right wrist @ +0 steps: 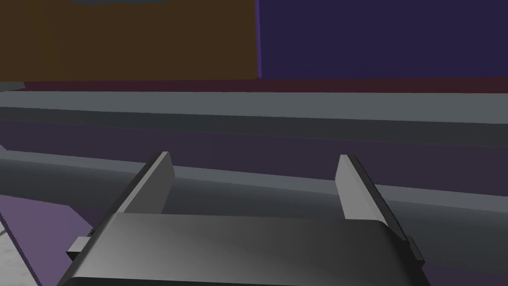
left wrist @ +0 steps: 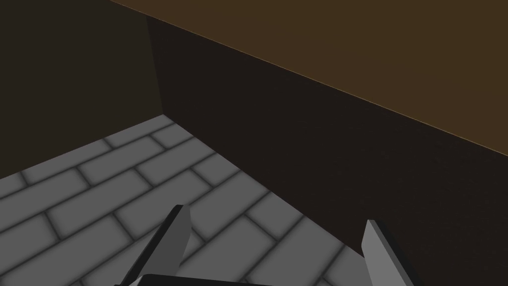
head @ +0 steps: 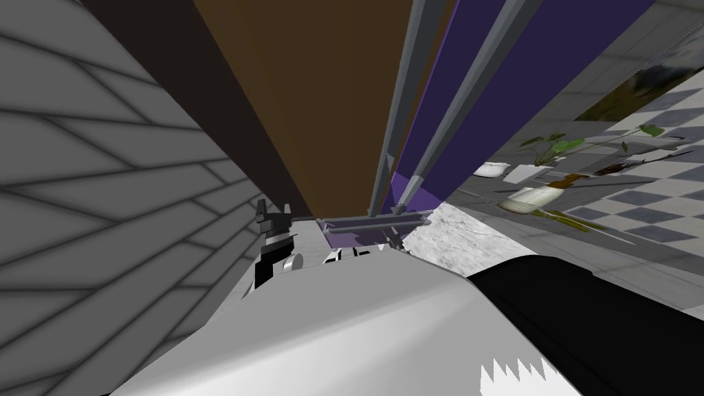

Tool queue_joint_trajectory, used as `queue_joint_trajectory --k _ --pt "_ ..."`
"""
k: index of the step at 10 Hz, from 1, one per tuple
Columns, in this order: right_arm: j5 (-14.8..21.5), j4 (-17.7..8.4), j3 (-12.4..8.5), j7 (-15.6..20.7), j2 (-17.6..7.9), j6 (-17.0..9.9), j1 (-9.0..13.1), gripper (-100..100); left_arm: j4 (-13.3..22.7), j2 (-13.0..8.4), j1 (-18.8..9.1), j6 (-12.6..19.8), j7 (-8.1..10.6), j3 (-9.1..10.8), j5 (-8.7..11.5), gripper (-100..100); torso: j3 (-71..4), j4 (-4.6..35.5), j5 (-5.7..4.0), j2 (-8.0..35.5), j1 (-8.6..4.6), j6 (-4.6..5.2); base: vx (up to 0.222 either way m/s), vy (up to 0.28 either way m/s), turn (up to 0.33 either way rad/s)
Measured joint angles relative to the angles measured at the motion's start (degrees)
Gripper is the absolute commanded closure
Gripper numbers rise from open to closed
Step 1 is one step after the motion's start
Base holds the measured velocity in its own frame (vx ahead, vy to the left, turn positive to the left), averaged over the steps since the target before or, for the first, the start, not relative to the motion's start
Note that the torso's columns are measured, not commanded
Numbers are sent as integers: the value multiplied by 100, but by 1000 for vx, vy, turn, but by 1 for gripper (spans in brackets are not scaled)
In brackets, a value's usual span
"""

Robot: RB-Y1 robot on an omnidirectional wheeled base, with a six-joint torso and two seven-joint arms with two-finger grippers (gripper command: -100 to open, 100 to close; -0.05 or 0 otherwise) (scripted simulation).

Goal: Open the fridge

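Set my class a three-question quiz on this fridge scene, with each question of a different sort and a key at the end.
1. True or false: the right gripper is shut on the nearer grey handle bar.
2. What does the left gripper face? A. grey brick-patterned surface B. white plate C. wooden chair
3. Fill in the colour: next to the brown panel is a ____ one.
Key: 1 false, its fingers stand open; 2 A; 3 purple panel.
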State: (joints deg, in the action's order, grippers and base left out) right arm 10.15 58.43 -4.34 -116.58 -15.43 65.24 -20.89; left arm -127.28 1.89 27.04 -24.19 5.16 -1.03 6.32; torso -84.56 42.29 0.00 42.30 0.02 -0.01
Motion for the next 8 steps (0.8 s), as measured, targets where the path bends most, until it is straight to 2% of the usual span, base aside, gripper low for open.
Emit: queue_joint_trajectory --k 2,8 --pt "-12 -126 -15 -275 17 46 29 -100 0 0 0 0 0 0 0 0 0 0 0 1 -6 2 25 26 33" --pt "-107 -768 -111 -1187 149 254 155 -100 0 0 0 0 0 0 0 0 1 1 -1 2 -4 0 26 34 41"
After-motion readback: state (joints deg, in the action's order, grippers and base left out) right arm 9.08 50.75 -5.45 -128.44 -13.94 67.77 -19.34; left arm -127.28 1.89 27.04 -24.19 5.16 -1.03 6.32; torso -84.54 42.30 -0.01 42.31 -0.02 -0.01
